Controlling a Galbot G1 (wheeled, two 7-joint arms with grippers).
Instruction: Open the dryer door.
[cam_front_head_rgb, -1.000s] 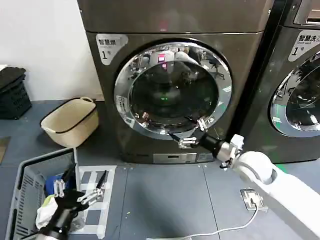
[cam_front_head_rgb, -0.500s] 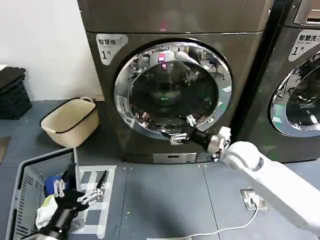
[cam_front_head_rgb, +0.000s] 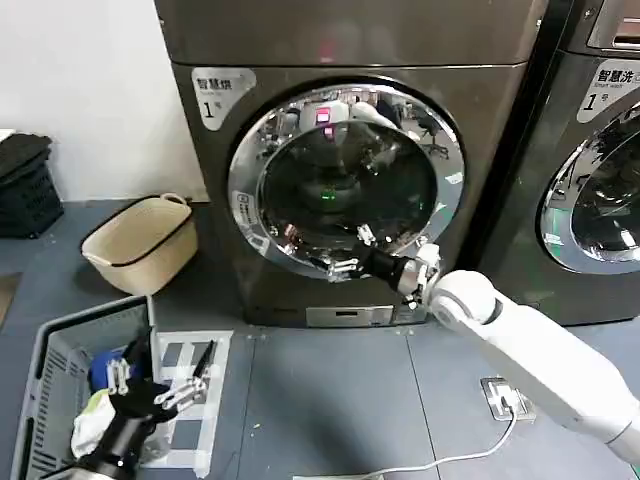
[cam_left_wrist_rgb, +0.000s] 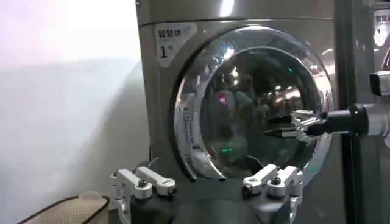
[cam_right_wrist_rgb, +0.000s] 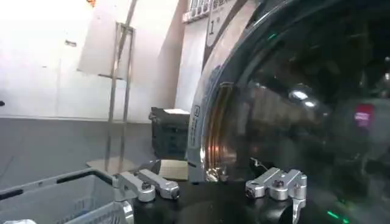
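1. Nearest me: left gripper (cam_front_head_rgb: 160, 375) parked low at the near-left of the floor, over the grey crate (cam_front_head_rgb: 45, 390). Fingers spread, pinching nothing. I read it as idle.
2. Beige basket (cam_front_head_rgb: 140, 240) sits on the floor left of the dryer (cam_front_head_rgb: 200, 180), well clear of the door's lower edge.
3. Right gripper (cam_front_head_rgb: 348, 253) is reached out to the door (cam_front_head_rgb: 250, 200), at its lower-middle, roughly where glass meets the chrome rim. Fingers spread, one above the other in the head view. In the left wrist view the right gripper (cam_left_wrist_rgb: 291, 124) stands in front of the glass, pointing across it.
4. Right wrist view: fingers (cam_right_wrist_rgb: 277, 181) apart with the door (cam_right_wrist_rgb: 219, 128) rim and glass close ahead. I can't tell whether a tip touches the door.
5. Door looks shut: rim sits flush on the dryer front, no gap that I can see, drum opening covered.
6. Progress, my call: approach done, nothing gripped, no opening yet. Left to do: catch the door edge or handle, unlatch, swing it out.
7. I can't make out the handle from here. The right gripper may not be at the latch side.
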